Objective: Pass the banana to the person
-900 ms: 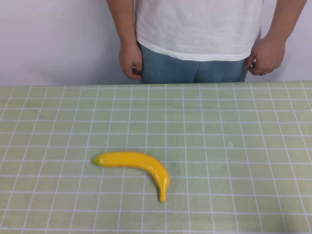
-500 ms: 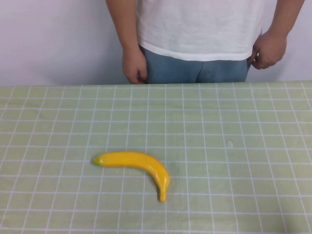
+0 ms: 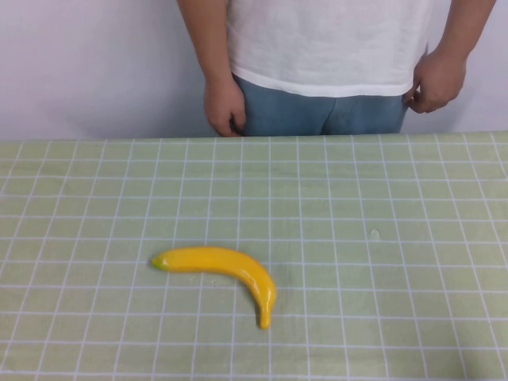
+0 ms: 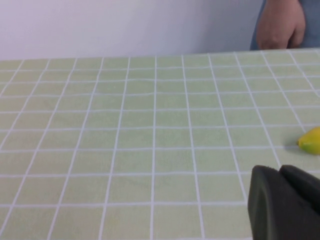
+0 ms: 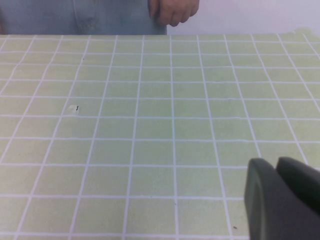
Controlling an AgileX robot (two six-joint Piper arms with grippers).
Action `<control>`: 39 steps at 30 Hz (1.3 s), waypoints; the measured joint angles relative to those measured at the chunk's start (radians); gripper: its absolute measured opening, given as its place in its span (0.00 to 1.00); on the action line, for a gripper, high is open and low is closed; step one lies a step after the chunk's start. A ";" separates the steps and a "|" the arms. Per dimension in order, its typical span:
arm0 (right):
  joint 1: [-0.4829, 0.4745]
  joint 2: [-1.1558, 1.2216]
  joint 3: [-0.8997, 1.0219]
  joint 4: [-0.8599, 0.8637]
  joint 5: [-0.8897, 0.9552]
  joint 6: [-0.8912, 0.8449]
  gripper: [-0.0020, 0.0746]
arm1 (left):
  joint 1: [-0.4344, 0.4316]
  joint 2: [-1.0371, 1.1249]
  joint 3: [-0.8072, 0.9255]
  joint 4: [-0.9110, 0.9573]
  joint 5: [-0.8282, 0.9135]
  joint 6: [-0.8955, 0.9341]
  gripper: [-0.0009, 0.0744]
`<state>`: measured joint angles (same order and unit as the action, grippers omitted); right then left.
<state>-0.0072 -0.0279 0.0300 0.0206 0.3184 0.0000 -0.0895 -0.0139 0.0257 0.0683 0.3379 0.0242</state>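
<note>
The yellow banana point(image 3: 222, 268) lies on the green checked tablecloth point(image 3: 357, 198), left of centre near the front, its greenish tip pointing left and its stem toward the front. The person point(image 3: 325, 48), in a white T-shirt and jeans, stands behind the far edge with both hands at the hips. Neither gripper shows in the high view. My left gripper point(image 4: 279, 171) is shut and empty, well above the cloth; only the banana's tip point(image 4: 311, 141) shows beyond it. My right gripper point(image 5: 276, 163) is shut and empty over bare cloth, far from the banana.
A white wall stands behind the person. A small speck point(image 3: 374, 233) marks the cloth right of centre. The person's hand point(image 4: 280, 27) shows at the far table edge in the left wrist view, and the other hand point(image 5: 172, 11) in the right wrist view.
The person has shifted slightly to the right, and the hand on the left side has moved a little right and down. The banana has not moved.
</note>
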 joint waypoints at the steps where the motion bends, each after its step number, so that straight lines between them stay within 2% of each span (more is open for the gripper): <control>1: 0.000 0.000 0.000 0.000 0.000 0.000 0.02 | 0.000 0.000 0.000 -0.002 -0.007 0.000 0.01; 6: 0.000 0.000 0.000 0.000 0.000 0.000 0.02 | 0.000 0.000 0.000 -0.002 -0.146 0.000 0.01; 12: 0.000 0.000 0.000 0.000 0.000 0.000 0.02 | 0.000 0.000 0.000 -0.002 -0.416 0.000 0.01; 19: 0.000 0.000 0.000 0.000 0.000 0.000 0.02 | 0.000 0.000 0.000 -0.002 -0.511 0.000 0.01; 22: 0.000 0.000 0.000 0.000 0.000 0.000 0.02 | 0.000 0.000 0.000 -0.002 -0.607 -0.008 0.01; 27: 0.000 0.000 0.000 0.000 0.000 0.000 0.02 | 0.000 0.000 0.000 -0.013 -0.956 -0.078 0.01; 30: 0.000 0.000 0.000 0.000 0.000 0.000 0.02 | 0.000 0.000 -0.023 -0.059 -1.085 -0.097 0.01; 34: 0.000 0.000 0.000 0.000 0.000 0.000 0.02 | 0.000 0.000 -0.185 -0.135 -1.015 -0.098 0.01; 37: 0.000 0.000 0.000 0.000 0.000 0.000 0.02 | 0.000 0.037 -0.374 -0.201 -0.799 -0.036 0.01; 39: 0.000 0.000 0.000 0.000 0.000 0.000 0.02 | 0.000 0.123 -0.512 -0.240 -0.590 0.016 0.01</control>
<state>-0.0072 -0.0279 0.0300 0.0206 0.3184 0.0000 -0.0895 0.1093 -0.4866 -0.1713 -0.2520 0.0405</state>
